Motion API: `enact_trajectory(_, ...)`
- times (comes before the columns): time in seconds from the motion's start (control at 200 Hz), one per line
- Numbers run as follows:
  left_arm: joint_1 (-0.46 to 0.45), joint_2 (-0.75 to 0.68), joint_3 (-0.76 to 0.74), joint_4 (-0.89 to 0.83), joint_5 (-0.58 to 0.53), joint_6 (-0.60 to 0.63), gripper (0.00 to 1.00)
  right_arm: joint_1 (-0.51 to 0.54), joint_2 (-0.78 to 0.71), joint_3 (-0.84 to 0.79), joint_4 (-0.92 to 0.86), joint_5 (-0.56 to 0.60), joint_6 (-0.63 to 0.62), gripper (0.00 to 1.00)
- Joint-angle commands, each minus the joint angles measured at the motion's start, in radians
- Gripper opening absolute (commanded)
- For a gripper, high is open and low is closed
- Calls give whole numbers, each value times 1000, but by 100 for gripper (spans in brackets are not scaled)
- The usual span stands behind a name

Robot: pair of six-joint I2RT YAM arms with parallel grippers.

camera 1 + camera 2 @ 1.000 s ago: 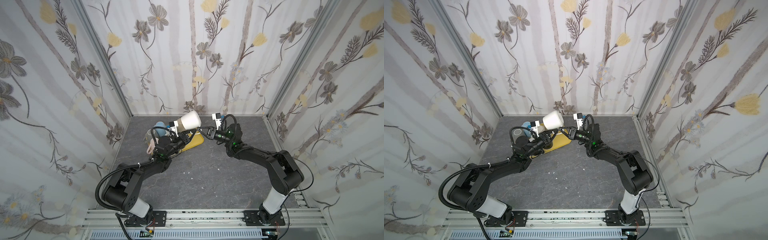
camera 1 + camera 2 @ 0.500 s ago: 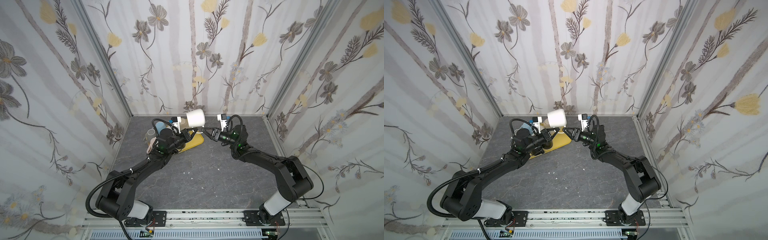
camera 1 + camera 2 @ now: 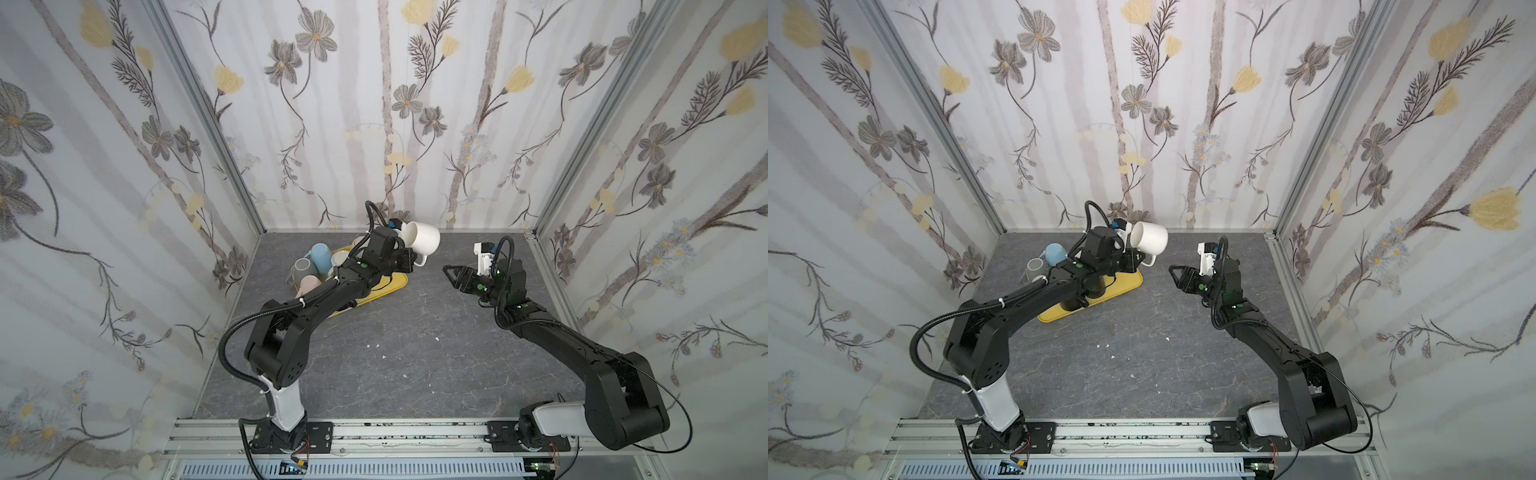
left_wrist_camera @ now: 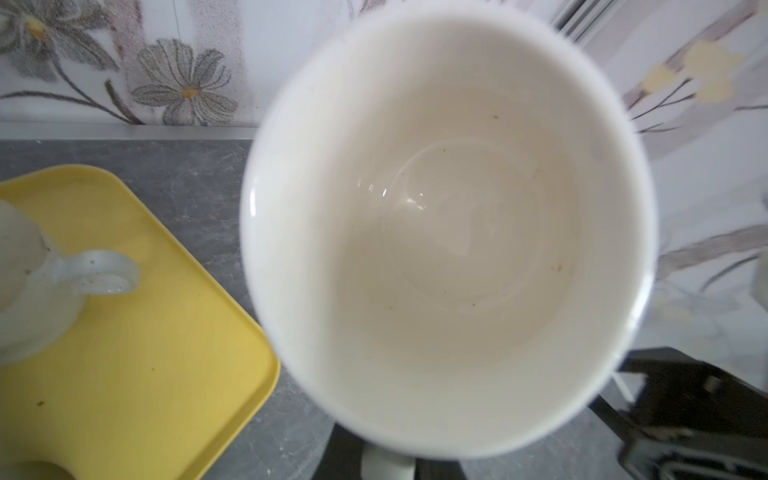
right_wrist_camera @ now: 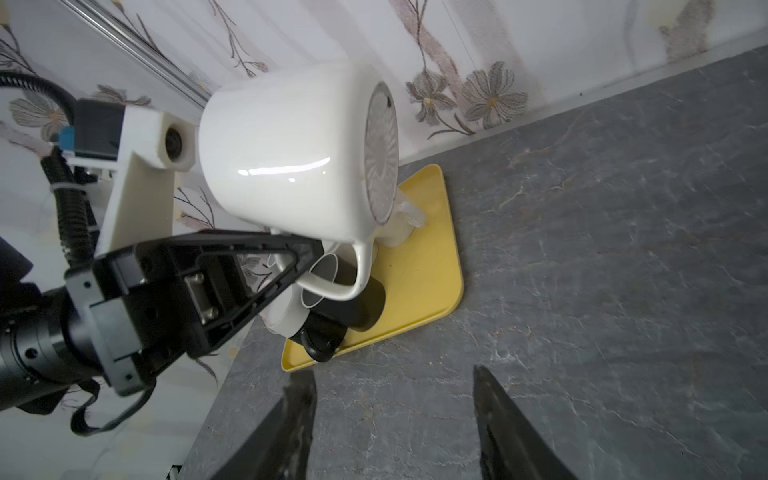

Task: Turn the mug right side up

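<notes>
Currently, my stock reads as follows.

Mug (image 3: 424, 242) (image 3: 1150, 241): white, raised clear of the worktop (image 3: 395, 353). It lies on its side in the air, neither upright nor inverted. The mouth faces my left wrist, where the bare inside (image 4: 449, 232) fills the view. The ribbed base faces my right pincer, as the right wrist view (image 5: 286, 166) shows. It hangs near the worktop's back edge, just beyond the tray's back right corner.

Left pincer (image 3: 409, 262) (image 3: 1138, 261) (image 5: 307, 249): clamped on the mug's handle, carrying the whole mug.

Right pincer (image 3: 451, 274) (image 3: 1177, 274) (image 5: 395, 415): jaws parted, nothing between them. It hangs over bare worktop to the right of the tray, pointing at the mug and apart from it.

Tray (image 3: 395, 282) (image 3: 1125, 286) (image 4: 145, 353) (image 5: 436, 257): yellow, flat on the worktop toward the back left corner.

Black mug (image 5: 353, 307): standing on the tray.

Blue mug (image 3: 320, 253) (image 3: 1054, 252): at the tray's far left end, among other mugs.

Speckled mug (image 4: 25, 282): pale, on the tray, handle towards the white mug.
</notes>
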Motion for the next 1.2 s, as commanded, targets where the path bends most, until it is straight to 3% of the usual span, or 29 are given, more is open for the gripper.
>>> enact_trajectory(0.0, -14, 111, 153, -198, -123, 224, 0, -19, -30, -46, -91, 18, -37, 59)
enact_trajectory(0.285, -23, 389, 527, -372, -79, 645, 0, -69, -190, -153, -206, 91, -87, 61)
enact_trajectory(0.44, -26, 528, 755, -516, -40, 796, 0, -87, -264, -188, -250, 129, -106, 61)
enact_trajectory(0.749, -27, 596, 757, -518, -6, 1021, 0, -91, -297, -218, -258, 142, -96, 61)
enact_trajectory(1.199, -28, 666, 764, -478, -84, 1185, 0, -91, -242, -214, -250, 119, -88, 61)
